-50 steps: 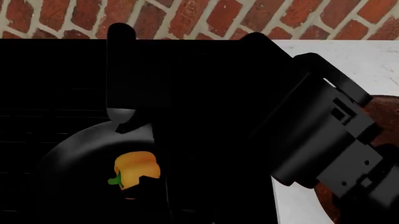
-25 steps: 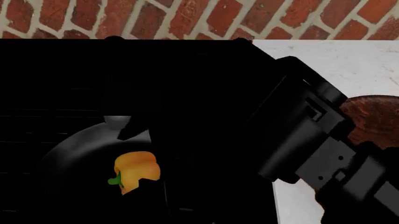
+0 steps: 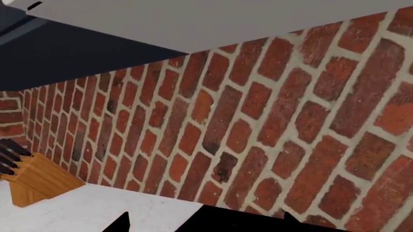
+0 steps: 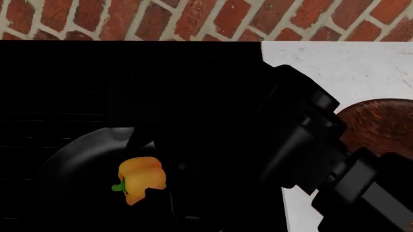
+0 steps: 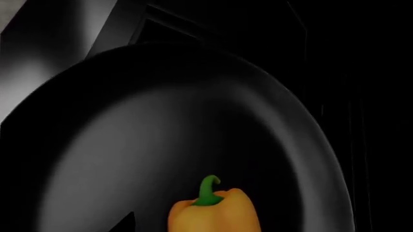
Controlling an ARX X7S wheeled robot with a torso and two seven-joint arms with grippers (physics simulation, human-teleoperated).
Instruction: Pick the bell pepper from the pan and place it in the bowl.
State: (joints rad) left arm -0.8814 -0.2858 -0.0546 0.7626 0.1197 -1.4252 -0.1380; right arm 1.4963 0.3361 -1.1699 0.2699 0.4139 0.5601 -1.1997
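Observation:
The orange-yellow bell pepper (image 4: 139,176) lies in the round black pan (image 4: 71,164) on the dark stove. My right arm reaches in from the lower right, and its gripper (image 4: 145,164) hangs open low over the pan. One dark fingertip shows beyond the pepper and the other overlaps its near right edge. In the right wrist view the bell pepper (image 5: 213,212), green stem up, fills the space by a fingertip (image 5: 127,221); the other finger is lost in the dark. The wooden bowl (image 4: 380,123) stands to the right, partly behind the arm. The left gripper (image 3: 203,221) is open, holding nothing and facing the wall.
A black stove top (image 4: 65,72) holds the pan. White counter (image 4: 335,58) lies to its right under the bowl, with a brick wall (image 4: 193,19) behind. A wooden knife block (image 3: 36,183) stands on the counter in the left wrist view.
My right arm has swung down and toward the pan, bringing its fingers lower around the pepper and uncovering more of the bowl. The pepper has not moved.

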